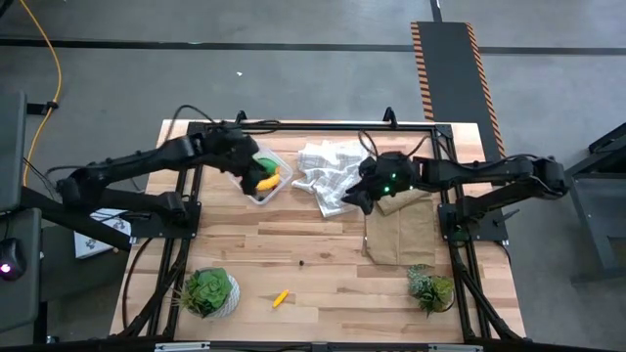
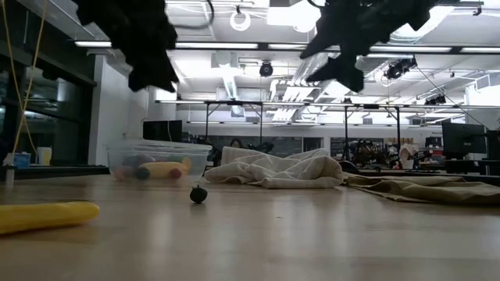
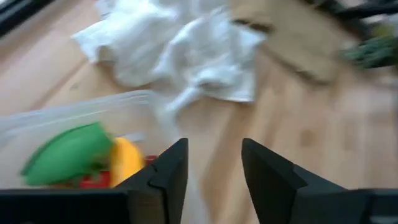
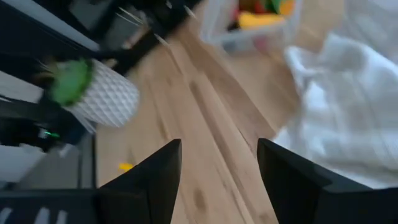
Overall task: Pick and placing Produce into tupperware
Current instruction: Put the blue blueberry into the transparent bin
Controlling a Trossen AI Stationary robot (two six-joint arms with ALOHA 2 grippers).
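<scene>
While over tupperware (image 1: 262, 179), left gripper (image 3: 214, 163) parted — empty

Grey floor (image 1: 293, 78), bright ceiling lights (image 2: 289, 16)

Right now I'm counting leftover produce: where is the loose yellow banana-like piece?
In the high view, the yellow banana-like piece lies on the wooden table's near edge, between the two potted plants, closer to the white-potted plant.

The left gripper (image 1: 252, 162) covers part of the tupperware (image 1: 275, 190) from above. A tiny dark thing (image 1: 301, 262) on the desk (image 1: 323, 279) is too small to identify. Both wrist views are motion-blurred.
</scene>
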